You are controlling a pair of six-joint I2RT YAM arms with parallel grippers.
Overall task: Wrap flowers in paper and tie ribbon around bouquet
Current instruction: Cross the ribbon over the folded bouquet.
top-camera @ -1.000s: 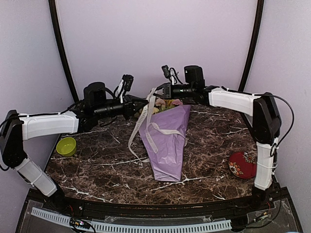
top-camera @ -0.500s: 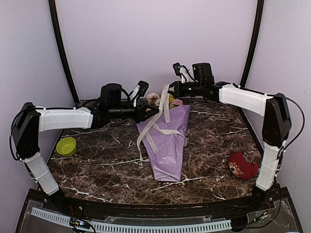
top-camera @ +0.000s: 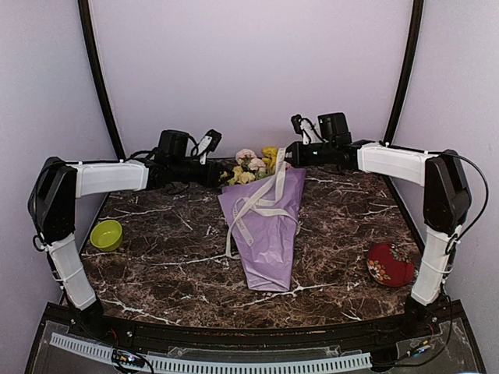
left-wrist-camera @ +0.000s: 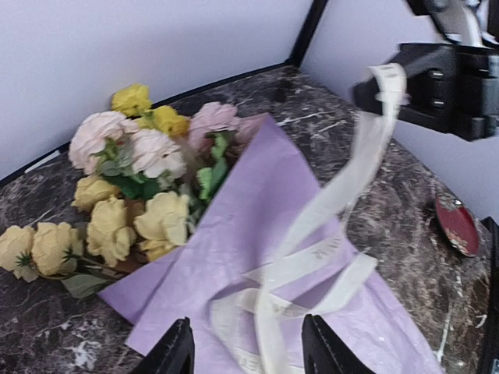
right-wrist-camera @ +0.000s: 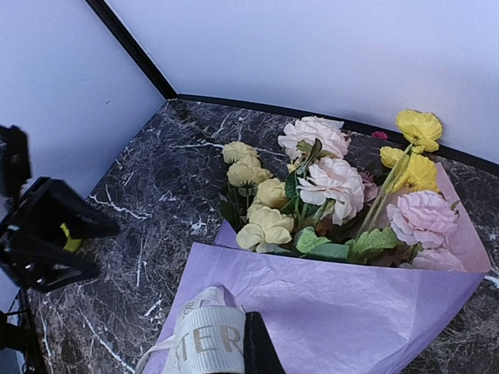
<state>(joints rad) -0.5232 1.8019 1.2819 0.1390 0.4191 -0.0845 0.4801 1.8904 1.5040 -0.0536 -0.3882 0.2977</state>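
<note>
Tying looked like the step in hand. The bouquet (top-camera: 269,226) lay mid-table (top-camera: 156,257), with its tip toward the arm bases and its blooms at the far end. The paper (top-camera: 269,249) was rolled into a cone around the stems, and the flowers (top-camera: 253,165) stuck out of its open far mouth. The ribbon (top-camera: 248,209) was looped loosely across the upper cone with no knot visible. One end ran up off the paper to the right gripper (top-camera: 288,152), whose jaws were pressed together on it, holding it raised.

The left gripper (top-camera: 221,173) hung just left of the blooms, jaws spread and holding nothing. In the wrist view its fingertips (left-wrist-camera: 175,351) sat over the slack loops.

Risks, as I judged them:
- The loops were slack, so pulling the right end alone would likely drag the ribbon off the cone rather than cinch it.
- Nothing pinned the cone, so a hard tug could skid it or unroll the paper and spill the stems.
- The left jaws reaching for the free end could snag blooms or pinch paper along with the ribbon.

The green bowl (top-camera: 106,234) and red dish (top-camera: 388,263) sat well apart and were no concern.
</note>
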